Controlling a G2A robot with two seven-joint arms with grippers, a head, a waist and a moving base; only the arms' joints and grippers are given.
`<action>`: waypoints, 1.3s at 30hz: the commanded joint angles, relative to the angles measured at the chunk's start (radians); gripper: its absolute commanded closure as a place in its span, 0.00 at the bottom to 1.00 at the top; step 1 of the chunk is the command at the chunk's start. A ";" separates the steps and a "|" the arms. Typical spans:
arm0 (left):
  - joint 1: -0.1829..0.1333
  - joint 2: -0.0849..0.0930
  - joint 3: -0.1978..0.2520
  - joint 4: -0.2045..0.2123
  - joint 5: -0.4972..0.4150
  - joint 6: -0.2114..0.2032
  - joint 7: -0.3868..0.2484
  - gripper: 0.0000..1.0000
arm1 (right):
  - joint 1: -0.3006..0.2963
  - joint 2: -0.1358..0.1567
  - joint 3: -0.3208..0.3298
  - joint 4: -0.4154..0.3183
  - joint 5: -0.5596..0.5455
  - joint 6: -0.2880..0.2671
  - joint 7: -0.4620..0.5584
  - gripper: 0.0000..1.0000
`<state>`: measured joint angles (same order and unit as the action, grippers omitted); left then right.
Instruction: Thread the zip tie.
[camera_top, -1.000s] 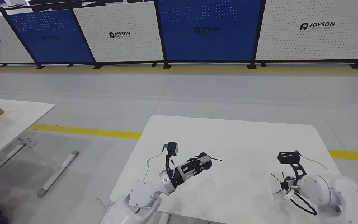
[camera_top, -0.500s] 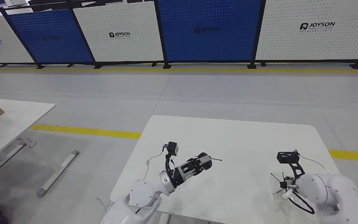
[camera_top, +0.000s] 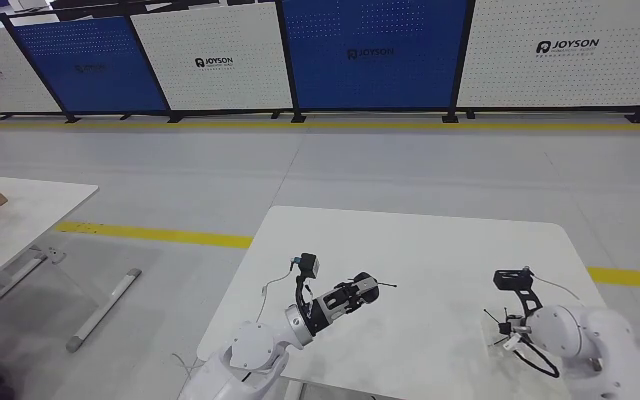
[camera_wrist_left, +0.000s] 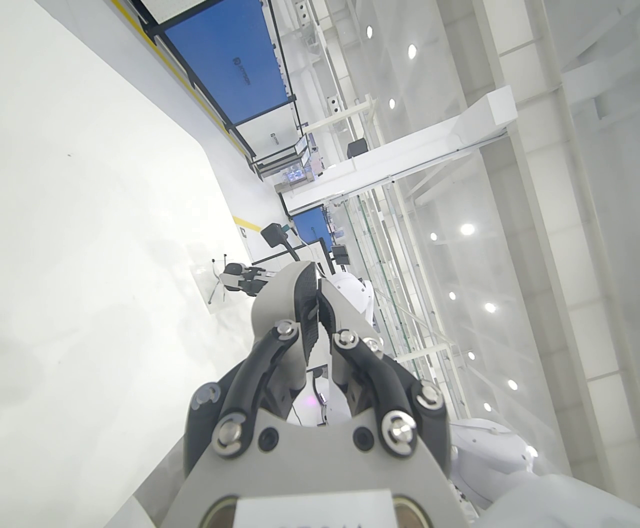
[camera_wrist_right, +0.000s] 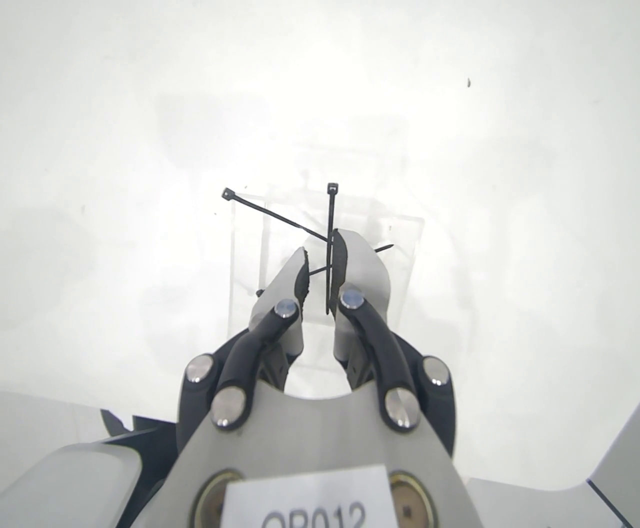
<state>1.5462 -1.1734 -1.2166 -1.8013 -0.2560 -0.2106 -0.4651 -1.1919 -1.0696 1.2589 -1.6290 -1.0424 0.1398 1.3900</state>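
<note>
The right arm has edged a little left and farther across the table (camera_top: 420, 240) over the last second, while the left arm has not moved. This looks like fine alignment before a pick-up, with threading not yet begun. The right gripper (camera_wrist_right: 321, 245) hangs over a clear stand (camera_wrist_right: 400, 235), its fingers slightly apart around a straight tie (camera_wrist_right: 331, 210). One pad touches the tie and the other stays off it. A crossing tie (camera_wrist_right: 270, 214) lies beneath. The left gripper (camera_wrist_left: 316, 300) is pressed together on a zip tie (camera_top: 388, 285), which pokes out to the right.
</note>
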 joint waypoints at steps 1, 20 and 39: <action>0.000 0.000 0.000 0.000 0.000 0.000 0.000 1.00 | 0.005 0.000 -0.004 0.007 0.000 0.002 0.000 0.89; 0.000 0.000 0.000 0.000 0.000 0.000 0.000 1.00 | 0.029 0.008 -0.023 0.040 0.013 0.019 0.000 1.00; 0.000 0.000 0.000 0.000 0.000 0.000 0.000 1.00 | -0.204 0.038 0.195 -0.193 0.070 0.038 -0.111 1.00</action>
<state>1.5462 -1.1734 -1.2166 -1.8013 -0.2560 -0.2106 -0.4651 -1.3958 -1.0320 1.4540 -1.8217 -0.9732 0.1778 1.2794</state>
